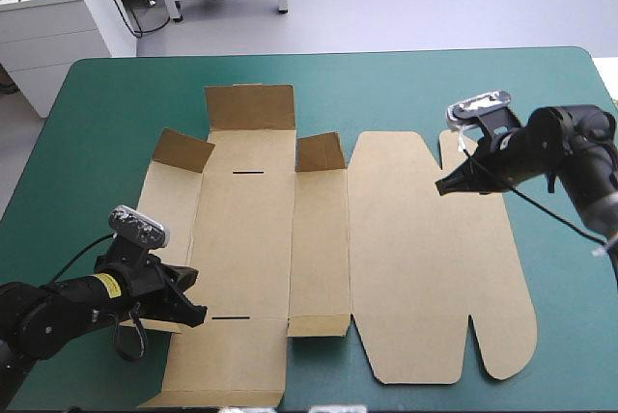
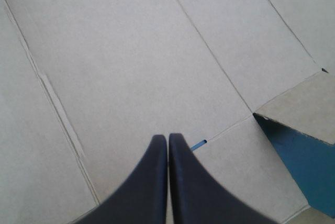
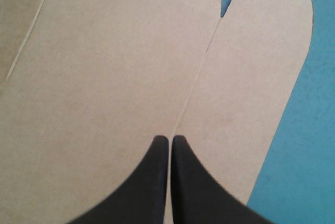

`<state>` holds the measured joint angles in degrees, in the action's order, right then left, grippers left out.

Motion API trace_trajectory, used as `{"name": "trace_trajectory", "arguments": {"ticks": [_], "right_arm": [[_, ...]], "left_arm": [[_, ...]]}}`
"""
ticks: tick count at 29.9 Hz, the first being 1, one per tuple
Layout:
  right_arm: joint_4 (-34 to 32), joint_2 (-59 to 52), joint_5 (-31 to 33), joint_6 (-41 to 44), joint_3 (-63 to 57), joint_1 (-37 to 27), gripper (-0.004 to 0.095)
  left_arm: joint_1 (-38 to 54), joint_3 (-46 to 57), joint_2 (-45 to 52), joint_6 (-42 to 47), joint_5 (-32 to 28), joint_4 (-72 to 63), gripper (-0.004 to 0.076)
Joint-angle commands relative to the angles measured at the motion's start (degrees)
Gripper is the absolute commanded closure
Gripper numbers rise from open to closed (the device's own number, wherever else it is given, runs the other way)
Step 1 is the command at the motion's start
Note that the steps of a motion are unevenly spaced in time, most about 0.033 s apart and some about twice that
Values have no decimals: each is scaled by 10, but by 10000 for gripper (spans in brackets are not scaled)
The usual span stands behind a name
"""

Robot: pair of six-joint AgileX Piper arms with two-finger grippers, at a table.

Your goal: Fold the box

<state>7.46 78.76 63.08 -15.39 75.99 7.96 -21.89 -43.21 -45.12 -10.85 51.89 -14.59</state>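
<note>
The brown box [image 1: 251, 239] lies on the table as a cut sheet, mostly flat. Three flaps at its far end stand raised, the widest one [image 1: 249, 107] in the middle. My left gripper [image 1: 198, 315] is shut, its tip well above the sheet's near left part beside a narrow slot [image 1: 230, 317]. In the left wrist view the shut gripper [image 2: 168, 139] points across the board [image 2: 131, 51] with the slot [image 2: 199, 144] just ahead. My right gripper [image 1: 441, 185] is shut over the wide lid panel's right side. In the right wrist view it [image 3: 170, 139] sits above a crease of the board [image 3: 104, 67], near a rounded tab.
Teal-green cover [image 1: 565, 307] shows to the right of the sheet and along the far side [image 1: 435, 85]. A small flap [image 1: 319, 326] at the sheet's near edge stands slightly raised. The sheet's near left corner reaches the table's front edge.
</note>
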Motion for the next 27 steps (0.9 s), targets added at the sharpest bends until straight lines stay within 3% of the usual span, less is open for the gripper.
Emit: {"name": "trace_trajectory", "arguments": {"ticks": [1, 13, 27], "right_arm": [[9, -81, -38, -6, -46, -4, 908], [10, -285, -63, 1, -243, -4, 908], [3, -395, -57, 3, -293, -4, 908]], "left_arm": [[-3, -29, -12, 2, -36, -10, 732], [-3, -103, -118, 2, -37, -9, 732], [11, -285, -257, -23, 62, -17, 731]]}}
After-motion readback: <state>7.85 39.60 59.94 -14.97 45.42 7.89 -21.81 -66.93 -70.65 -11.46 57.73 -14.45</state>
